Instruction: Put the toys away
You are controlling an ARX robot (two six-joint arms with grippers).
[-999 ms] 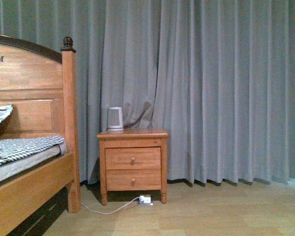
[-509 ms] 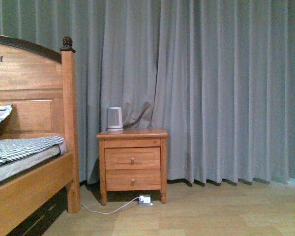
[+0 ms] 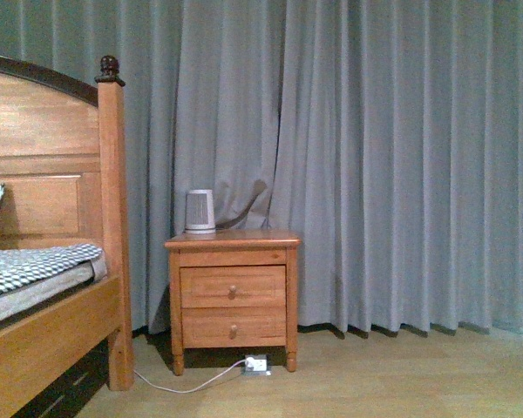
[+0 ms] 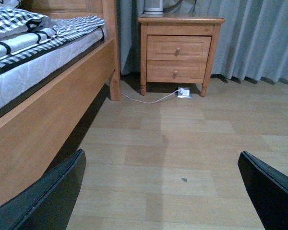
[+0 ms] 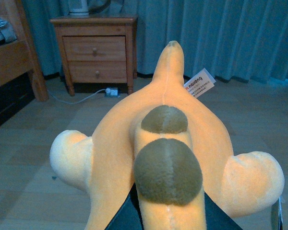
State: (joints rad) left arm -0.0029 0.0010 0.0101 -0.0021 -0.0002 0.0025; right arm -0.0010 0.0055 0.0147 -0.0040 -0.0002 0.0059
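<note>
Open wooden floor point(image 3: 401, 374) lay across the lower right of my front view. The bed frame point(image 3: 52, 340) blocked the left, the nightstand point(image 3: 233, 287) stood centre, a cable point(image 3: 183, 388) trailing between them, curtains point(image 3: 401, 157) behind.

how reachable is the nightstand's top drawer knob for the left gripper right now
Probably not yet: nothing blocks the open left gripper, only bare floor lies between, but the top drawer knob looks beyond arm's reach.

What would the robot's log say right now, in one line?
right end effector: holding soft orange-yellow plush toy | left end effector: open, empty | ahead: wooden two-drawer nightstand
</note>
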